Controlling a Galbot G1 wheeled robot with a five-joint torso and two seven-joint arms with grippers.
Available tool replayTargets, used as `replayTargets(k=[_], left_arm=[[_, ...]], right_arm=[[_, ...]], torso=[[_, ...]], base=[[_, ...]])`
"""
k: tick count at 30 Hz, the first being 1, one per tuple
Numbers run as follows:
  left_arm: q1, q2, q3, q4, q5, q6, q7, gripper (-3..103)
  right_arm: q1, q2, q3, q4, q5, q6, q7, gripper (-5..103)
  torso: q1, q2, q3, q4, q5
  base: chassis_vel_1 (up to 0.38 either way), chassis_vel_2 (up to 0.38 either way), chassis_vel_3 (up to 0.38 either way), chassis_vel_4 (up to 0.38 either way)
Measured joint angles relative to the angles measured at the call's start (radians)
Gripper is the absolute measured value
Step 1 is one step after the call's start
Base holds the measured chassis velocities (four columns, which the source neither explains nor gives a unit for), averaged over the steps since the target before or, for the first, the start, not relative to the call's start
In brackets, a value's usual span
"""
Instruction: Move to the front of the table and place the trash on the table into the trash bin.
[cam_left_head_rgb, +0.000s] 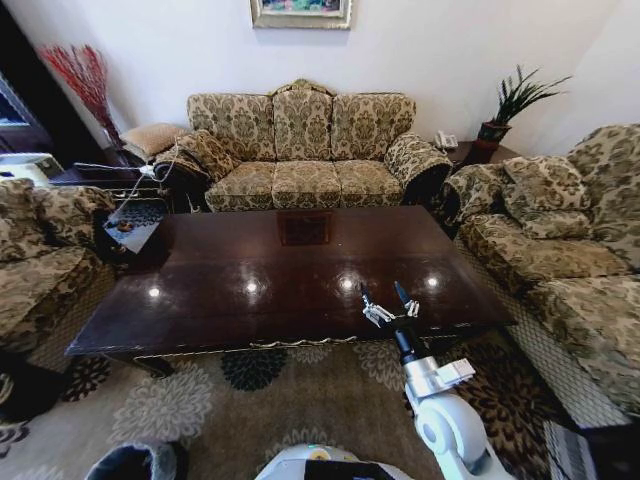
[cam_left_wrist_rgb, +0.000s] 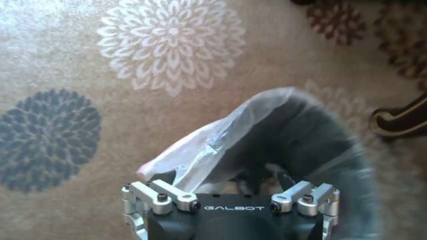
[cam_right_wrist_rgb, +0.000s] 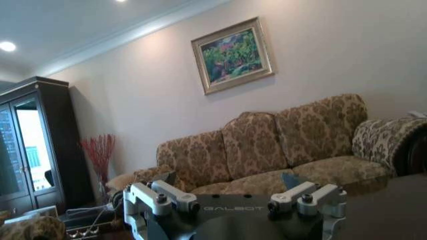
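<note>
The table (cam_left_head_rgb: 250, 300) is a long, glossy dark brown slab with a square inlay, lying straight ahead of me. The trash is out of view. My right gripper (cam_left_head_rgb: 382, 293) hovers open and empty just above the table's near edge, right of centre, pointing at the sofa (cam_right_wrist_rgb: 228, 179). The trash bin (cam_left_head_rgb: 135, 463) stands on the rug at my lower left, black with a translucent bag (cam_left_wrist_rgb: 220, 145) over its rim. Directly above the bin's mouth hangs my left gripper (cam_left_wrist_rgb: 223, 177), its jaws apart and holding nothing.
Patterned sofas surround the table: one behind it (cam_left_head_rgb: 300, 150), one on the right (cam_left_head_rgb: 570, 250), one on the left (cam_left_head_rgb: 40, 260). A flowered rug (cam_left_head_rgb: 250, 400) covers the floor in front. A cluttered side table (cam_left_head_rgb: 130, 215) stands at the far left corner, a potted plant (cam_left_head_rgb: 505, 110) at the far right.
</note>
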Motion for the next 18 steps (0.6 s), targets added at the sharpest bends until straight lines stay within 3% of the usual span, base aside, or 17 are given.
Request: replayTargets(k=[6, 9, 12, 16, 18], left_arm=[[0.032, -0.026, -0.023, -0.163, -0.026, 0.057, -0.114, 100], [0.046, -0.023, -0.035, -0.181, -0.034, 0.063, -0.149, 100], [0.054, -0.014, -0.047, -0.149, -0.040, 0.030, -0.164, 100], [0.067, 0.012, -0.076, -0.195, -0.078, -0.035, -0.175, 100], [0.091, 0.047, -0.106, -0.383, -0.106, -0.064, -0.170, 100]], right_arm=[[0.000, 0.003, -0.001, 0.015, -0.003, 0.001, 0.000, 100], [0.006, 0.009, -0.005, 0.028, -0.008, -0.005, 0.001, 100], [0.007, 0.016, -0.005, 0.033, -0.013, -0.006, 0.003, 100], [-0.004, 0.021, 0.015, 0.042, -0.014, -0.006, 0.005, 100], [0.007, 0.022, 0.037, 0.055, -0.013, -0.019, 0.024, 100]], torso=[[0.000, 0.000, 0.000, -0.0002, 0.0001], [0.000, 0.000, 0.000, -0.0002, 0.0003], [0.000, 0.000, 0.000, 0.0001, -0.0007], [0.000, 0.000, 0.000, 0.0004, -0.0006], [0.000, 0.000, 0.000, -0.0001, 0.0001]], base=[[0.000, 0.000, 0.000, 0.000], [0.000, 0.000, 0.000, 0.000], [0.000, 0.000, 0.000, 0.000], [0.000, 0.000, 0.000, 0.000], [0.000, 0.000, 0.000, 0.000]])
